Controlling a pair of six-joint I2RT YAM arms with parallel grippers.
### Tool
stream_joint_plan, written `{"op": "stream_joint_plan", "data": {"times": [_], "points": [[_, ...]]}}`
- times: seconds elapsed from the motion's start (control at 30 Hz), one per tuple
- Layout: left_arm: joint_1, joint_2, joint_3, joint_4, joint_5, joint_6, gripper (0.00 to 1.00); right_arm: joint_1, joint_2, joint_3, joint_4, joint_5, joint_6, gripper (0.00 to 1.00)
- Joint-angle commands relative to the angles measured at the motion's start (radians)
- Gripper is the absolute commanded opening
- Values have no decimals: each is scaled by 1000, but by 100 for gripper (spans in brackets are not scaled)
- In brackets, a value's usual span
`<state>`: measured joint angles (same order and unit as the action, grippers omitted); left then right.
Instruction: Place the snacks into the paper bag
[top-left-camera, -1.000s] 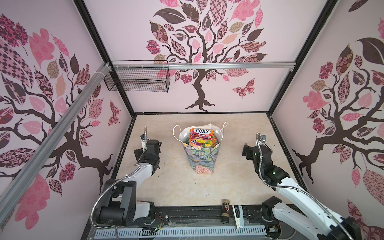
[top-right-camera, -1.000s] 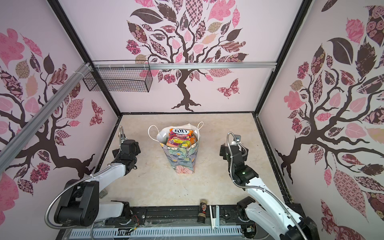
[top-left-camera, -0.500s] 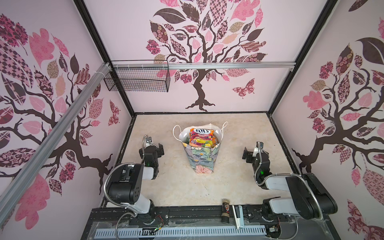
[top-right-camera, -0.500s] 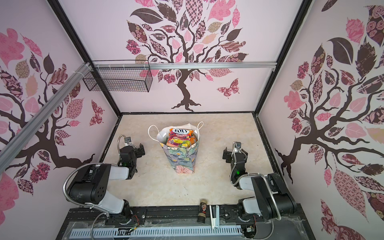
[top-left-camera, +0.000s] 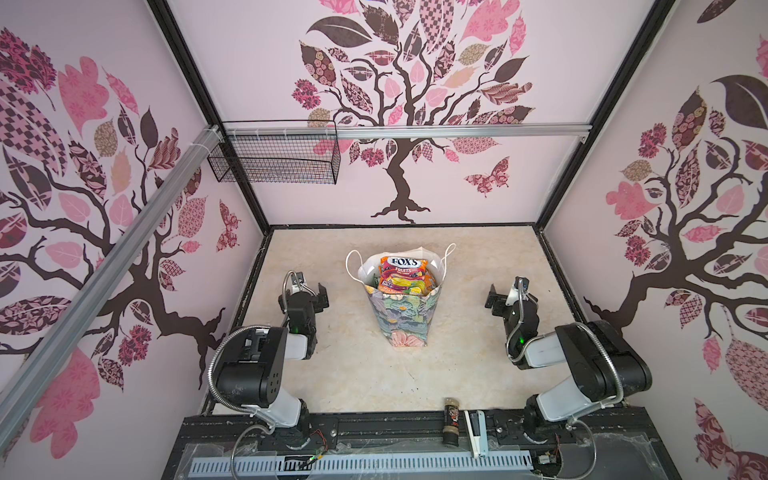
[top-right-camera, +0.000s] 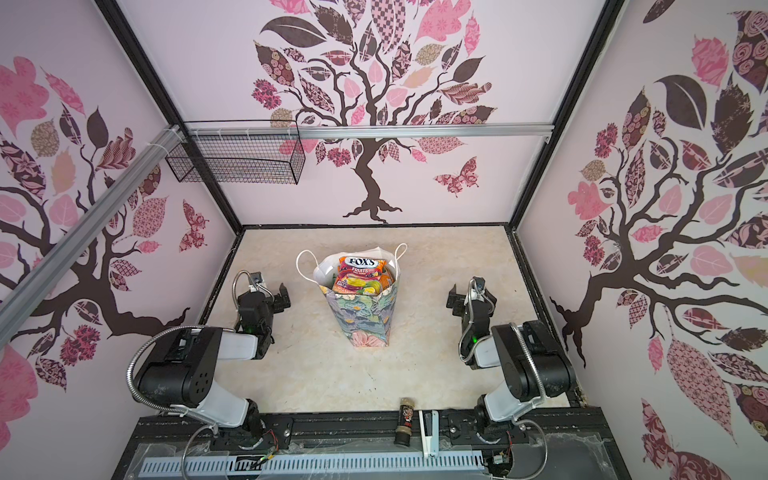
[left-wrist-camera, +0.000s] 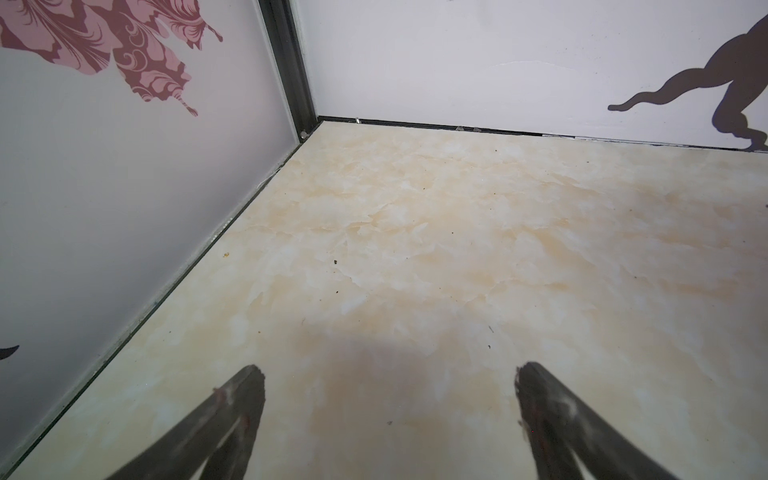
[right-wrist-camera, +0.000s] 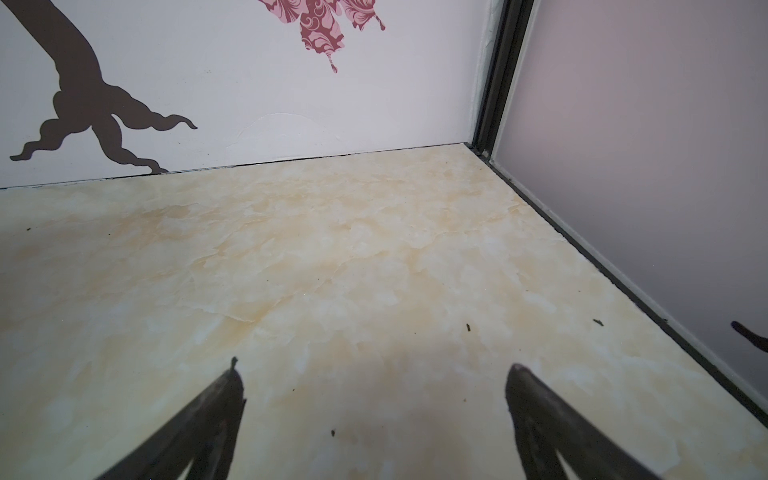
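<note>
The marbled table (top-left-camera: 374, 374) fills the booth floor, and a black wire basket (top-left-camera: 274, 160) hangs on the back rail, up at the left. The floral paper bag (top-left-camera: 405, 320) stands upright at the table's middle in both top views, its mouth open. The left gripper (left-wrist-camera: 388, 374) and right gripper (right-wrist-camera: 374, 370) hover low on either side, well apart from it, jaws spread wide and empty. The snacks (top-left-camera: 402, 272) sit inside the bag, a "FOX'S" packet uppermost. A small dark jar (top-left-camera: 451, 419) and a white stapler (top-left-camera: 476, 432) lie at the front edge.

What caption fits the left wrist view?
Left gripper, jaws open and empty, over the table by a wall corner.
</note>
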<state>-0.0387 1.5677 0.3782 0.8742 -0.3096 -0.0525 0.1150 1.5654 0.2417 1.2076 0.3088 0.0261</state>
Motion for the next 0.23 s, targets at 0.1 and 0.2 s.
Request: {"op": "stream_joint_plan", "data": {"times": [0.1, 0.2], "points": [[5, -9, -13, 34, 3, 2, 98, -7, 4, 25, 4, 0, 9, 99], [4, -10, -13, 33, 3, 3, 98, -7, 2, 23, 8, -1, 11, 99]]}}
